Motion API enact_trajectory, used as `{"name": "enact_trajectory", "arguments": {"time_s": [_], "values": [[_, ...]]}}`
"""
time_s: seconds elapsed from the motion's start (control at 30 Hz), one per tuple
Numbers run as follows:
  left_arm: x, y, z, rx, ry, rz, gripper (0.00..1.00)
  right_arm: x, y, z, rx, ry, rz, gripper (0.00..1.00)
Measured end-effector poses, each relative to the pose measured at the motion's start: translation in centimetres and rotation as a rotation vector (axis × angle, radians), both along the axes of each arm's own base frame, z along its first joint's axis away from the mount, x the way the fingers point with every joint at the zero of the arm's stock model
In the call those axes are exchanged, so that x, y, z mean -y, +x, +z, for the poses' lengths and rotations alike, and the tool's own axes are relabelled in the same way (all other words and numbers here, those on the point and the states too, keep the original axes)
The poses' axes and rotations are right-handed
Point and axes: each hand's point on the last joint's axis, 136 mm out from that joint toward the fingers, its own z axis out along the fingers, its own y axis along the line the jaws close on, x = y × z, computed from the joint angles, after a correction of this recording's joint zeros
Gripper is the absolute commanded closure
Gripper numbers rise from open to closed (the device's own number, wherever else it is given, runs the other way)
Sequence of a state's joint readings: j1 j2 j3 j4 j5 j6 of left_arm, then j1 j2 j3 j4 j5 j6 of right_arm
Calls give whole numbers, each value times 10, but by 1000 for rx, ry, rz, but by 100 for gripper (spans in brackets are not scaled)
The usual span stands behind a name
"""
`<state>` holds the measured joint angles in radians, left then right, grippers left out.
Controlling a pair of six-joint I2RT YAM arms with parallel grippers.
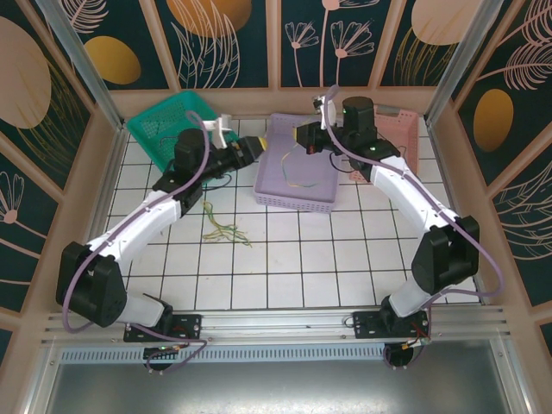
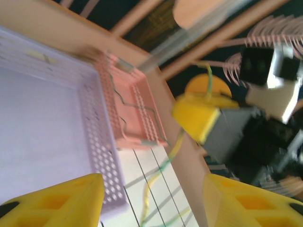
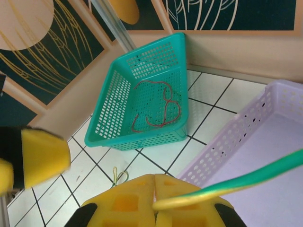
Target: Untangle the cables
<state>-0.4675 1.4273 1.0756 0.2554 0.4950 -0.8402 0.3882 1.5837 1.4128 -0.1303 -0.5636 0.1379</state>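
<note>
Right wrist view first: our right claw (image 3: 155, 189) has its two yellow fingers pressed together, clamped on a green and yellow cable (image 3: 246, 179) that runs off to one side; from above, the loose part of this cable hangs down over the purple basket (image 1: 321, 200). In the left wrist view, our left claw (image 2: 151, 208) has its fingers wide apart and holds nothing; it sits close to the right claw, near the edge of the purple basket, and it looks at the cable hanging there.

How far are we? We think we are in the middle; a red cable (image 3: 161, 106) lies by itself in the green basket (image 3: 113, 109), so that one looks sorted; a thin wavy cable (image 2: 125, 101) seems to lie in the pink basket (image 2: 142, 127), though the picture is blurry; the one in our right claw looks ready to go into a basket. What is left is a small heap of cables (image 1: 226, 229), yellow and green, lying tangled on the worktop (image 1: 285, 267) under our left arm, well apart from the baskets; we guess these need pulling apart one by one.

The worktop is white tiles with dark lines; all three baskets stand along its far side; around it are walls (image 1: 224, 34) with wooden frames, dark blue with gold circles and pale leaves.
</note>
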Motion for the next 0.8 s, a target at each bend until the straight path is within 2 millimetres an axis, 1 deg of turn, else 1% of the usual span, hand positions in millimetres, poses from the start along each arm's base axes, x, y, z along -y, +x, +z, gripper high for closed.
{"name": "enact_trajectory", "arguments": {"time_s": [0.07, 0.17, 0.27, 0.37, 0.43, 0.57, 0.63, 0.73, 0.8], "values": [[22, -16, -4, 0, 5, -73, 39, 4, 1, 2, -2, 9, 4, 100], [46, -32, -12, -12, 13, -139, 36, 12, 5, 2, -15, 19, -17, 100], [63, -40, -22, -25, 26, -165, 35, 15, 8, 8, -31, 42, -37, 100], [74, -43, -32, -28, 45, -167, 35, 15, 10, 18, -43, 74, -54, 100], [79, -40, -39, -32, 60, -158, 37, 16, 11, 24, -52, 94, -64, 100], [83, -28, -55, -38, 108, -114, 45, 20, 16, 33, -67, 130, -92, 100], [79, -22, -62, -40, 139, -72, 45, 21, 17, 37, -71, 142, -99, 100], [73, -14, -66, -35, 165, -17, 45, 22, 18, 40, -79, 156, -107, 100], [70, -11, -67, -31, 174, 10, 49, 23, 18, 40, -88, 162, -111, 100]]}}
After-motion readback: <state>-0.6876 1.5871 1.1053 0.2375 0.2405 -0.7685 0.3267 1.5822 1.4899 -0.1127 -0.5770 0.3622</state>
